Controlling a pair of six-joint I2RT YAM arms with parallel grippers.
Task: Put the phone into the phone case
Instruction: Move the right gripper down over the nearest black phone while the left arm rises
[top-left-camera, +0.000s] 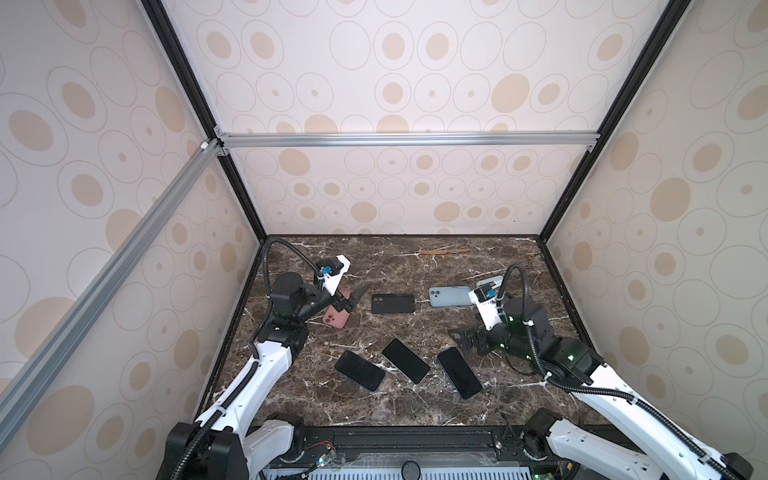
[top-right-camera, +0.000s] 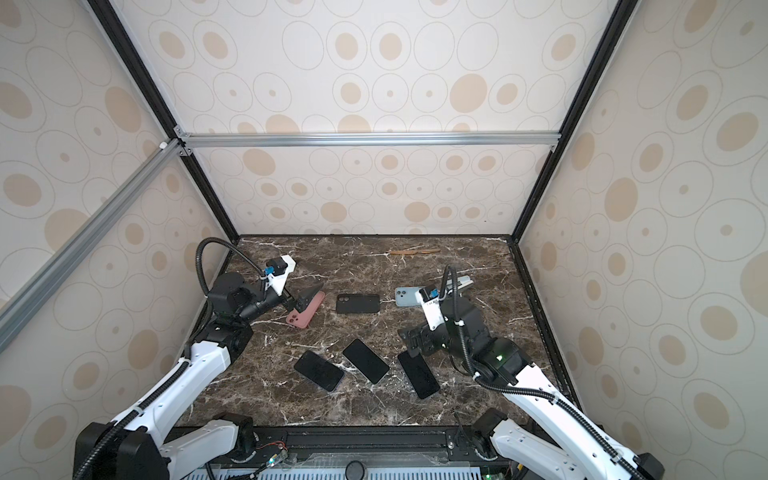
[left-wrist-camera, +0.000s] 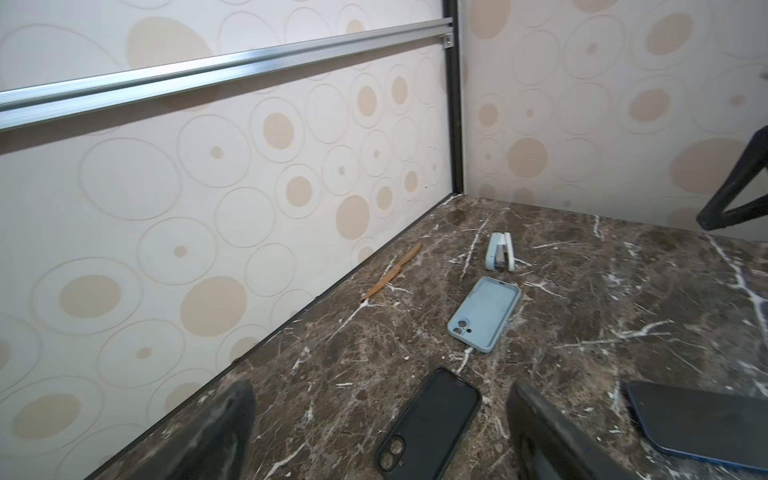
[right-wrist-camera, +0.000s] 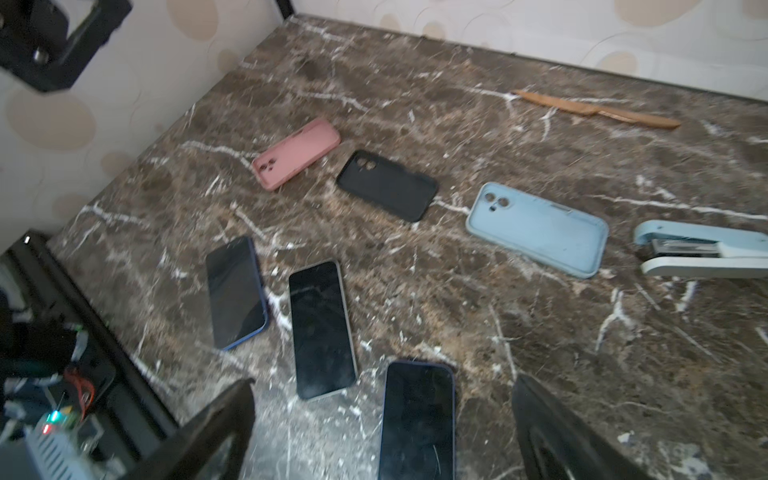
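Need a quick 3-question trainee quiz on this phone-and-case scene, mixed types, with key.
1. How many phones lie on the table?
2. True or false: the left gripper is shut on the pink case.
3. Which case lies between the other two: A pink, B black, C light blue?
Key: 1. Three. 2. False: the left gripper is open and holds nothing. 3. B: the black case lies between the pink case and the light blue case.

Brown knife (left-wrist-camera: 392, 271) along counter's (left-wrist-camera: 623, 316) back edge. Stapler (left-wrist-camera: 500, 252) twd the corner; blue phone case (left-wrist-camera: 484, 314) beside it, black phone case (left-wrist-camera: 428, 424) apart.
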